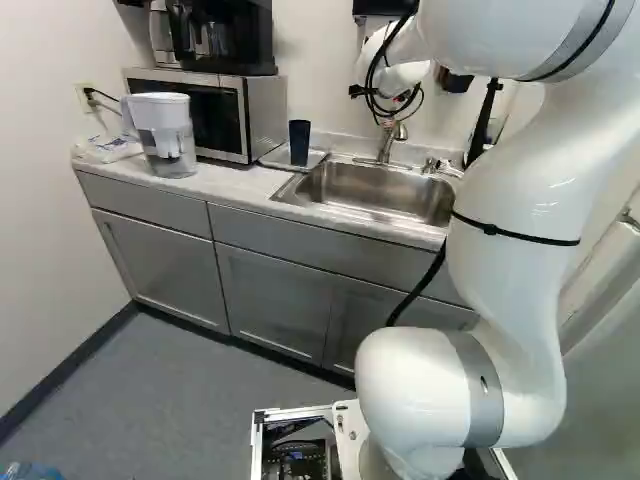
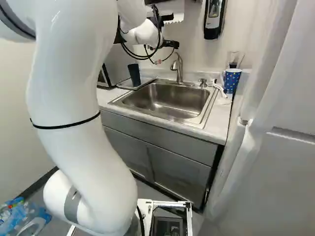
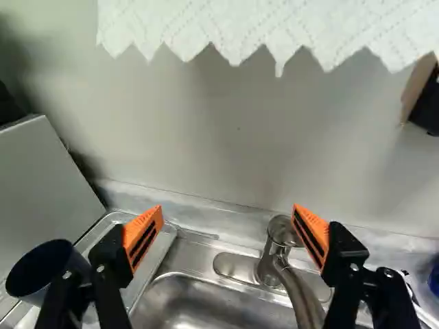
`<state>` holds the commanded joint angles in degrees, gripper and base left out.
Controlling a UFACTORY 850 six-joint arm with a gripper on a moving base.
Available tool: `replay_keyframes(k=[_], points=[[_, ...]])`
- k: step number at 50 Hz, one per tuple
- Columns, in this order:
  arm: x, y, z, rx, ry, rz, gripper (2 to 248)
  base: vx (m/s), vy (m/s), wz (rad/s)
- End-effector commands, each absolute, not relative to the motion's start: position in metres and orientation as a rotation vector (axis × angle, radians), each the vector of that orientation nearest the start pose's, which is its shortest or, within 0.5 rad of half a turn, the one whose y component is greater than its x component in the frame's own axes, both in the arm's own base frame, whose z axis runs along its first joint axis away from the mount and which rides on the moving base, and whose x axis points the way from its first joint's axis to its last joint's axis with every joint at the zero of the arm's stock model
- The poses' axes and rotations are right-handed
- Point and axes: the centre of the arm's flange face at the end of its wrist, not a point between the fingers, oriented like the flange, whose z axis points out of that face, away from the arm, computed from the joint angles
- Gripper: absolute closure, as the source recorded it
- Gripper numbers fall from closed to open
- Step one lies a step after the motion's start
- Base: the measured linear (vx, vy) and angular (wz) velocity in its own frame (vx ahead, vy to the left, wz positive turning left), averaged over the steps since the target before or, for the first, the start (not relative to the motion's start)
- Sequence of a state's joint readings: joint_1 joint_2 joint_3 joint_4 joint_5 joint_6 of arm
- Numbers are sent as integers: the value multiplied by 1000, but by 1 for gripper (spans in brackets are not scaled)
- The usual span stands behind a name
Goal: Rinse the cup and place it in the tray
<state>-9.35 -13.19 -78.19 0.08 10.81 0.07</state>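
My gripper [image 2: 171, 44] shows only in part beyond the wrist in the right base view, above the back of the sink. In the wrist view the gripper [image 3: 228, 232] stands wide open, nothing between its orange pads, facing the wall over the faucet. A dark blue cup [image 1: 299, 142] stands upright on the tray [image 1: 318, 158] left of the sink; the wrist view shows this cup [image 3: 42, 269] beyond the outer side of one finger. The faucet [image 3: 299, 291] is close to the other finger. The steel sink [image 2: 165, 101] lies below.
A microwave [image 1: 262, 118] and a water pitcher [image 1: 165, 135] occupy the counter left of the tray. Right of the sink stand a blue dotted cup [image 2: 232, 80], a clear glass and a white brush [image 2: 217, 87]. Paper towel [image 3: 274, 27] hangs over the gripper; a soap dispenser [image 2: 213, 18] is on the wall.
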Motion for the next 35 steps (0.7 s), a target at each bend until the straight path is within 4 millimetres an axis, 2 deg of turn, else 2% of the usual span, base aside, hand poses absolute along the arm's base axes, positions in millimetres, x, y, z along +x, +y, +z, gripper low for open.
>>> replay_keyframes(k=[15, 35], points=[[610, -102, 693, -2542, 215, -2002, 3, 0, 0, 0], [576, -117, 691, -2602, 266, -1947, 3, 0, 0, 0]])
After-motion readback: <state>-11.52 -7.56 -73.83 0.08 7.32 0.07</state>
